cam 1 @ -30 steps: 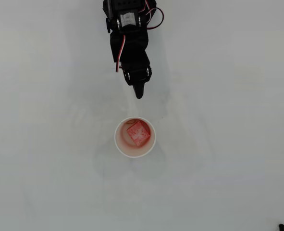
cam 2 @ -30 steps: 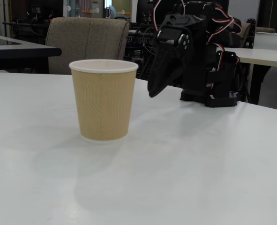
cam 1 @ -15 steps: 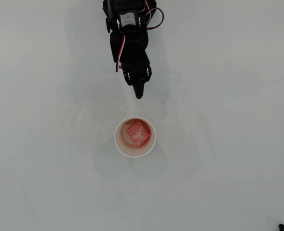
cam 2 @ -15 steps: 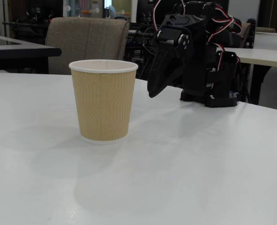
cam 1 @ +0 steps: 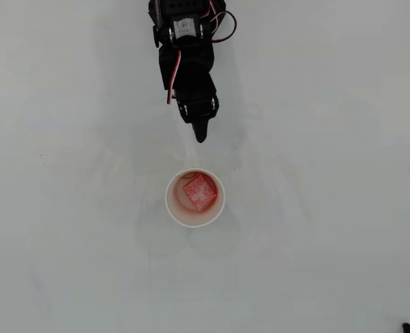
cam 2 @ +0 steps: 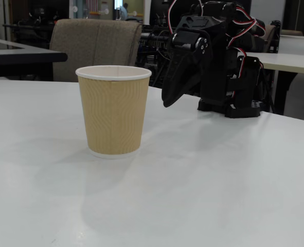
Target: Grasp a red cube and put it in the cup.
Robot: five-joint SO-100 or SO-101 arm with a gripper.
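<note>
The red cube (cam 1: 199, 192) lies inside the cup (cam 1: 173, 205), seen from above in the overhead view; it rests on the cup's bottom, slightly turned. In the fixed view the cup (cam 2: 113, 110) stands upright on the white table, tan-walled with a white rim, and the cube is hidden inside it. My black gripper (cam 1: 200, 136) is shut and empty, its tip pointing toward the cup from the top of the overhead view, a short way from the rim. In the fixed view the gripper (cam 2: 167, 102) hangs to the right of the cup, above the table.
The arm's base (cam 2: 229, 98) stands on the white table (cam 1: 66, 263) behind the gripper. A chair (cam 2: 97, 46) and other tables stand beyond the far edge. A small dark object (cam 1: 406, 326) sits at the overhead view's lower right corner.
</note>
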